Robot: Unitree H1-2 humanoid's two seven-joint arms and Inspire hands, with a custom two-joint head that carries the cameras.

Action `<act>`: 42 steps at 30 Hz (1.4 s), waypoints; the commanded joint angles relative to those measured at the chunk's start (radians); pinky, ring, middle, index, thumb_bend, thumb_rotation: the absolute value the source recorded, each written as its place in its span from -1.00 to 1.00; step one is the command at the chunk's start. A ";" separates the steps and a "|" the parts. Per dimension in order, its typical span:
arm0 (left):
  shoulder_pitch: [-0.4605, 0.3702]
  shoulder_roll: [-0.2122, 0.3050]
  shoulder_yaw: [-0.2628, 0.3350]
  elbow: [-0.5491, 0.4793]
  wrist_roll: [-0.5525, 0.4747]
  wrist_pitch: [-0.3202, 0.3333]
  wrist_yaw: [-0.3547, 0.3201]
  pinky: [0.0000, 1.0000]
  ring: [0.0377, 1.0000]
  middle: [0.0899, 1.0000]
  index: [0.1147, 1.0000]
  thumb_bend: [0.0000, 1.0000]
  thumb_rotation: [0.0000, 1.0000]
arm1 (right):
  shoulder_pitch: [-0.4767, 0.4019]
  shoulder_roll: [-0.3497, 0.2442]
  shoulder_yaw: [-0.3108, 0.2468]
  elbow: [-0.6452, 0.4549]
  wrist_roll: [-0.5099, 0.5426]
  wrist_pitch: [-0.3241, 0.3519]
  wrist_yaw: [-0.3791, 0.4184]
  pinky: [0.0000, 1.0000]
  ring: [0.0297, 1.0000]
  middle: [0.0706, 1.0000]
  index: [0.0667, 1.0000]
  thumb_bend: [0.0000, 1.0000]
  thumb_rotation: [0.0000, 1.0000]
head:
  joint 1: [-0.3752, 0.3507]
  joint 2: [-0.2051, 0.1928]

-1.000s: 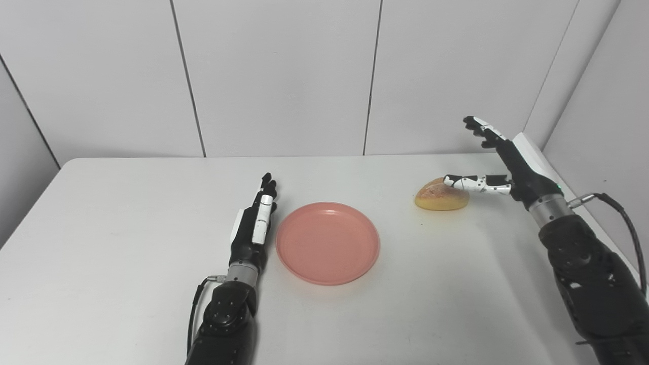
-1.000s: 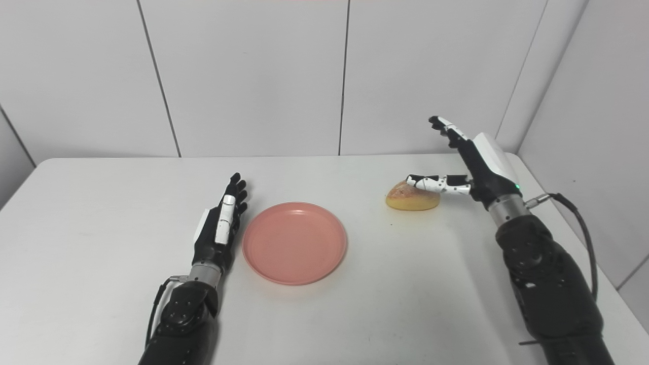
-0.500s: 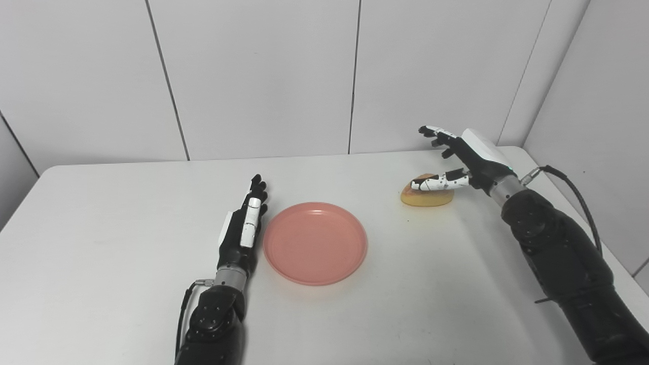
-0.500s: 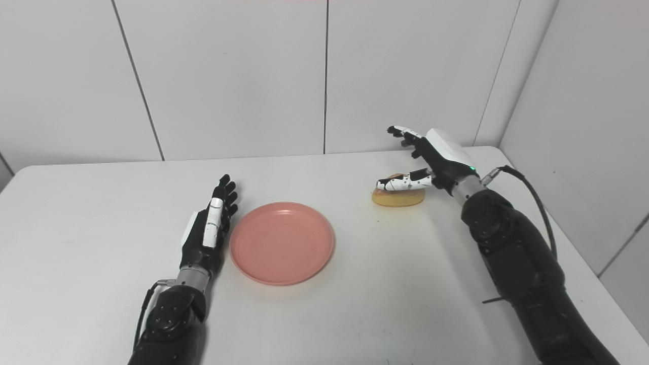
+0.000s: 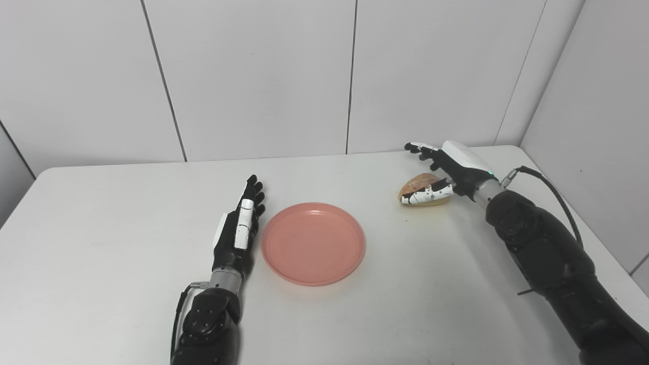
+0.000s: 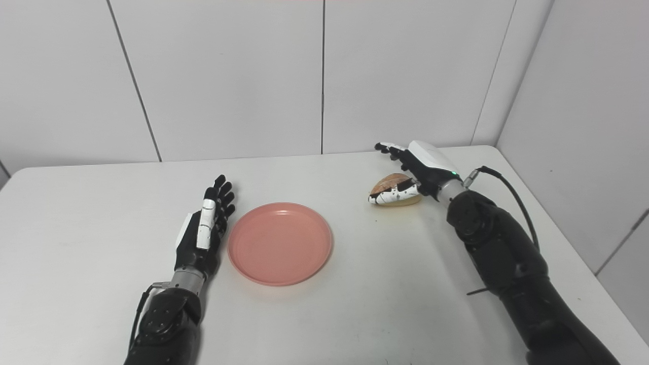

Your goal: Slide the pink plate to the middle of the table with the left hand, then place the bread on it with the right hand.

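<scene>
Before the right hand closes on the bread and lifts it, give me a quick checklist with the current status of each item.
1. Pink plate near the middle of the table: ok.
2. Plate surface free of other things: ok.
3. Left hand clear of the drop zone: ok, it rests on its edge, open, just left of the plate's rim; whether it touches the rim, cannot tell.
4. Right hand positioned at the bread: ok, thumb in front of the loaf, fingers spread above and behind it.
5. Firm grasp on the bread: not ok, the fingers are not closed.
6. Path from bread to plate free: ok, only bare table between them.
</scene>
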 commanded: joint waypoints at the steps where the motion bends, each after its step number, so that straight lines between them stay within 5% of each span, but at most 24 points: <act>1: 0.006 0.006 0.003 -0.010 -0.003 -0.007 -0.009 1.00 1.00 1.00 1.00 0.40 1.00 | -0.067 -0.028 0.007 -0.001 -0.021 -0.005 -0.011 0.51 0.70 0.76 0.75 0.60 -0.21 | 0.000 0.000; 13: 0.010 0.000 -0.002 -0.022 0.011 -0.004 -0.002 1.00 1.00 1.00 1.00 0.39 1.00 | -0.097 -0.045 0.081 0.080 -0.093 -0.064 -0.026 0.51 0.68 0.72 0.73 0.58 -0.43 | 0.007 0.001; 30: 0.011 -0.001 -0.006 -0.028 0.023 -0.004 0.002 1.00 1.00 1.00 1.00 0.34 1.00 | -0.124 -0.076 0.152 0.108 -0.200 -0.064 -0.035 0.53 0.68 0.70 0.70 0.47 -0.61 | 0.007 0.002; 34: 0.010 -0.004 -0.003 -0.026 0.020 -0.008 0.005 1.00 1.00 1.00 1.00 0.34 1.00 | -0.115 -0.077 0.146 0.123 -0.206 -0.123 -0.108 0.35 0.53 0.54 0.55 0.18 -0.95 | 0.006 0.003; 36: 0.011 -0.005 -0.003 -0.029 0.020 -0.001 0.006 1.00 1.00 1.00 1.00 0.35 1.00 | -0.112 -0.073 0.139 0.139 -0.202 -0.154 -0.155 0.21 0.39 0.44 0.47 0.07 -0.99 | 0.006 0.003; 40: 0.009 -0.006 -0.002 -0.027 0.016 0.003 0.005 1.00 1.00 1.00 1.00 0.38 1.00 | -0.109 -0.062 0.139 0.157 -0.220 -0.161 -0.231 -0.34 -0.19 0.01 0.30 0.05 -1.00 | 0.006 0.003; 42: 0.008 -0.004 -0.003 -0.021 0.019 -0.007 0.003 1.00 1.00 1.00 1.00 0.38 1.00 | -0.108 -0.055 0.138 0.160 -0.229 -0.155 -0.266 -0.38 -0.24 -0.09 0.20 0.07 -1.00 | 0.007 0.002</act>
